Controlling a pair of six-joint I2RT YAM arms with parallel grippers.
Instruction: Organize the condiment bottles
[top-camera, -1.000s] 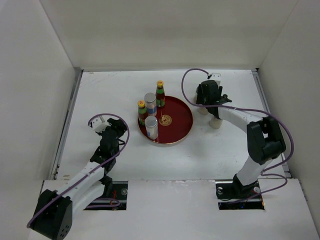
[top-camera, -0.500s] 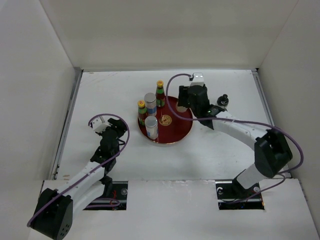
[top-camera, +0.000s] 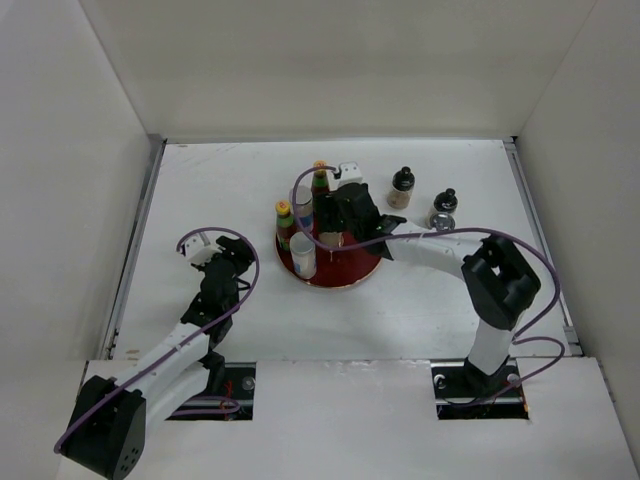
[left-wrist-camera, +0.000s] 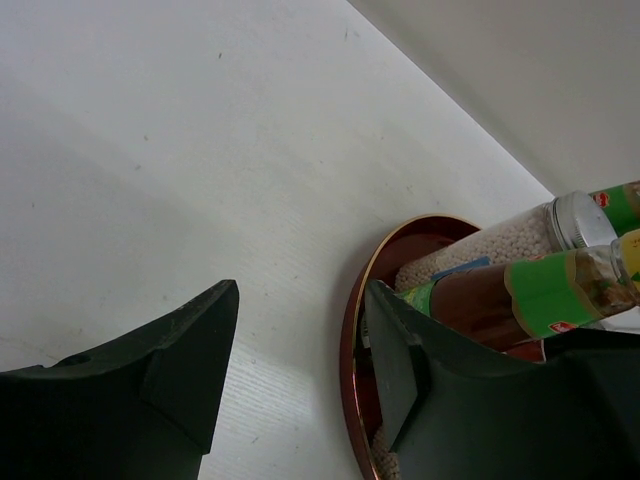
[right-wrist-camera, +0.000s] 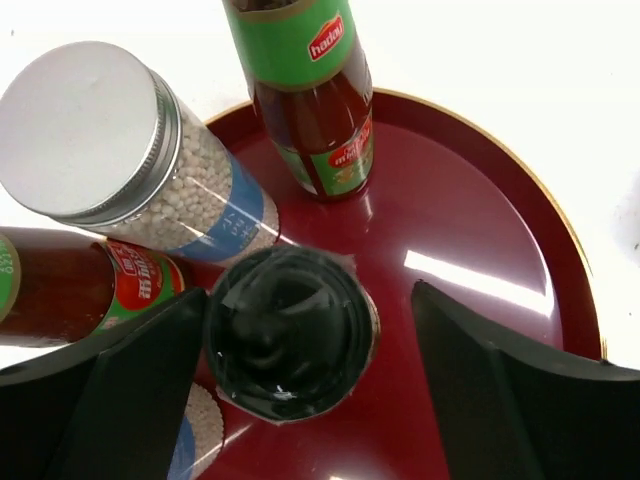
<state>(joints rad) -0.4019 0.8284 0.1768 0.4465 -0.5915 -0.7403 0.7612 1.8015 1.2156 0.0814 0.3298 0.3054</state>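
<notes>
The red plate (top-camera: 352, 262) holds two green-red yellow-capped bottles (top-camera: 320, 182) (top-camera: 285, 222) and two silver-lidded shakers (top-camera: 303, 203) (top-camera: 303, 255). My right gripper (top-camera: 335, 222) hangs over the plate, open. In the right wrist view a black-capped bottle (right-wrist-camera: 290, 330) stands on the plate (right-wrist-camera: 480, 230) between the fingers of the gripper (right-wrist-camera: 305, 335), close to the left finger with a gap to the right one. Beside it are a green-red bottle (right-wrist-camera: 310, 100) and a shaker (right-wrist-camera: 120, 150). My left gripper (top-camera: 225, 255) is open and empty over the table left of the plate (left-wrist-camera: 350, 340).
Two black-capped cruets (top-camera: 401, 187) (top-camera: 444, 205) stand on the table right of the plate. White walls close in the table on three sides. The left wrist view shows a shaker (left-wrist-camera: 520, 235) and a green-red bottle (left-wrist-camera: 520, 295) on the plate.
My right arm has swung left from the table's right side to over the plate, uncovering the two cruets on the right. The left arm has not moved.
</notes>
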